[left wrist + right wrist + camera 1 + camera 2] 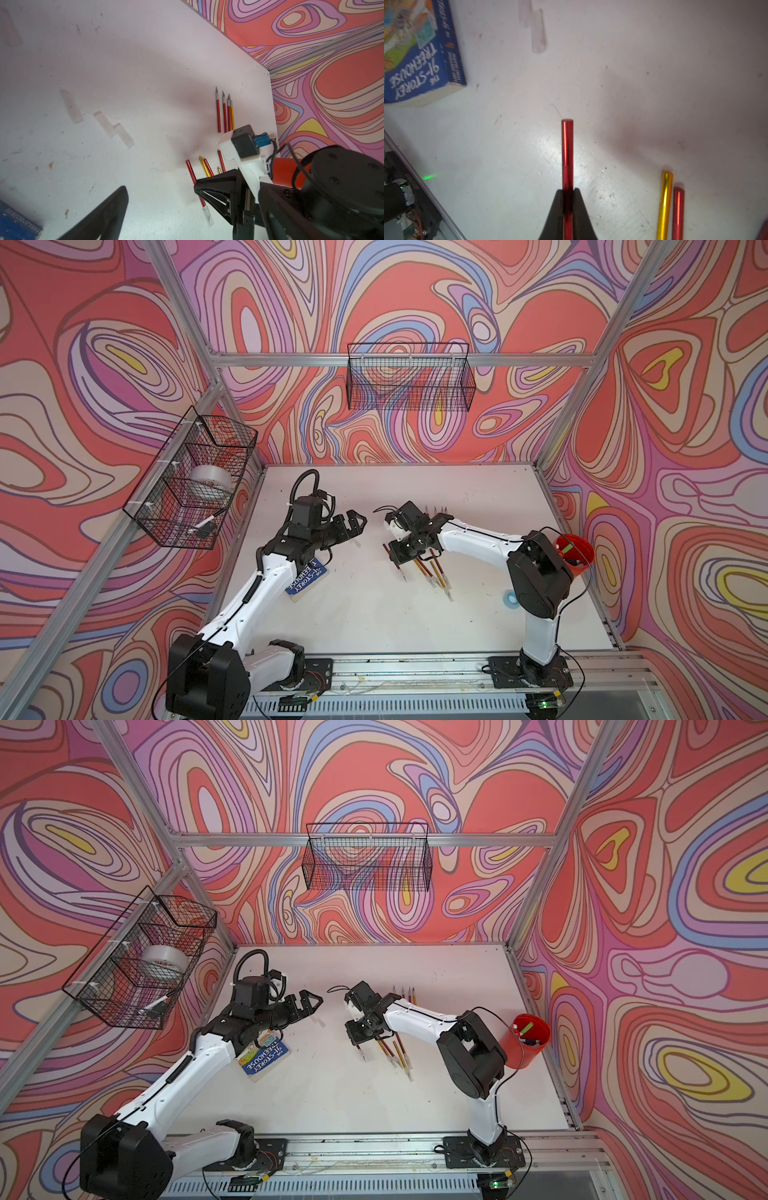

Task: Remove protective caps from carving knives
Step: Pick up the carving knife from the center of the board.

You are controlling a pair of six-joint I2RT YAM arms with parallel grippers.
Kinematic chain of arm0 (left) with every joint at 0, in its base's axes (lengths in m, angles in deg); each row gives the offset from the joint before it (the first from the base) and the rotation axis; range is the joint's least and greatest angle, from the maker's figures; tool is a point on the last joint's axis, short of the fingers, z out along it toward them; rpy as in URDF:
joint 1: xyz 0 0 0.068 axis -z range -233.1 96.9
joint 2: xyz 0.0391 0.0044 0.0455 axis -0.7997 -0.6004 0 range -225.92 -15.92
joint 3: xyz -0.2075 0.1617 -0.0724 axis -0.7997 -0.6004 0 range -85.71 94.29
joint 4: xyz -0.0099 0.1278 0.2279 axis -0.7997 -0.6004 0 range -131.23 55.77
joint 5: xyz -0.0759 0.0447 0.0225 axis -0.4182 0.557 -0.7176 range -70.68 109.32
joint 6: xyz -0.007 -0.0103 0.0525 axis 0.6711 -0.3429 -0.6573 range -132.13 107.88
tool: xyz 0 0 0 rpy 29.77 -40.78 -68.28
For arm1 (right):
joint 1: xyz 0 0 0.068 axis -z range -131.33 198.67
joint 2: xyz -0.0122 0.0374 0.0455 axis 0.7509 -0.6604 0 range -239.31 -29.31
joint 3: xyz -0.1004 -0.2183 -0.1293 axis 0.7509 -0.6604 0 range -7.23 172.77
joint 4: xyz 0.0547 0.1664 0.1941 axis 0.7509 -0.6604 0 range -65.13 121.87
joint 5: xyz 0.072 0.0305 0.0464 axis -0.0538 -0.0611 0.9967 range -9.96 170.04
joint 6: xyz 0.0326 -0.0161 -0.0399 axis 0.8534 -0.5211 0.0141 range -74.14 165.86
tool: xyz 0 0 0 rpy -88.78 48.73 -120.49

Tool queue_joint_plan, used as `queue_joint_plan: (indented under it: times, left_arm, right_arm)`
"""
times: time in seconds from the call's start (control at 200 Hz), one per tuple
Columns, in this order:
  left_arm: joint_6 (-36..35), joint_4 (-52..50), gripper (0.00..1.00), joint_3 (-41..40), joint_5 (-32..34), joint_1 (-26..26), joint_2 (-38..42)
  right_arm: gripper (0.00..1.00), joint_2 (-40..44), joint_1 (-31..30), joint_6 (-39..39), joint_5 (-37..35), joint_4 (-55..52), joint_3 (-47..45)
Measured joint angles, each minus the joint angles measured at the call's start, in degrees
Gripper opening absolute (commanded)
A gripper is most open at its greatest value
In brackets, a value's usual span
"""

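Observation:
My right gripper [568, 190] is shut on a dark red carving knife [567, 149], with the handle end sticking out past the fingertips. In the left wrist view the same knife [190, 170] passes through the right gripper [198, 186], and its protective cap [208, 216] is on the blade end. My left gripper [359, 522] hangs open and empty to its left, both fingers [112, 207] in view. Several bare-bladed knives [224, 112] lie in a row at the back. Capped knives [434, 572] lie beside the right gripper. Loose caps [71, 106] rest on the table.
A blue book [305, 578] lies under the left arm. A red cup [575, 549] holding pens stands at the right edge, with a blue tape ring [510, 599] near it. Wire baskets hang on the left wall [195, 481] and the back wall [409, 377].

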Motion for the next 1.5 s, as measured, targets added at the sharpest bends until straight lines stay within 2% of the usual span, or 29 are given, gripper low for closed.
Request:
queue_joint_plan:
  times: [0.326, 0.601, 0.681, 0.781, 0.956, 1.412, 1.502]
  left_arm:
    - [0.0, 0.0, 0.97, -2.7, -3.3, 0.0, 0.6]
    - [1.1, 2.0, 0.92, -3.2, -5.0, 0.0, 0.6]
    - [1.9, 3.6, 0.84, -3.2, -5.3, 0.0, 0.3]
    - [2.9, 5.7, 0.63, -3.2, -5.8, 0.0, -0.9]
    - [4.9, 8.7, 0.4, -3.2, -6.5, 0.0, -3.5]
    - [9.0, 14.0, 0.05, -2.9, -7.9, 0.3, -5.6]
    - [9.4, 14.2, 0.01, -2.8, -7.8, 0.4, -5.7]
  right_arm:
    - [0.0, 0.2, 0.4, -1.4, 4.9, -0.4, 11.1]
    - [0.0, 0.2, 0.5, -1.2, 10.2, -0.3, 12.7]
    - [0.0, 0.2, 0.5, -0.9, 11.1, -0.2, 12.7]
    - [0.0, 0.2, 0.5, -0.5, 12.1, 0.0, 12.7]
    - [0.0, 0.2, 0.5, -0.2, 13.2, 0.8, 12.6]
    - [0.0, 0.1, 0.5, 1.4, 14.1, 2.2, 12.6]
    - [0.0, 0.1, 0.7, 1.6, 14.3, 2.6, 12.6]
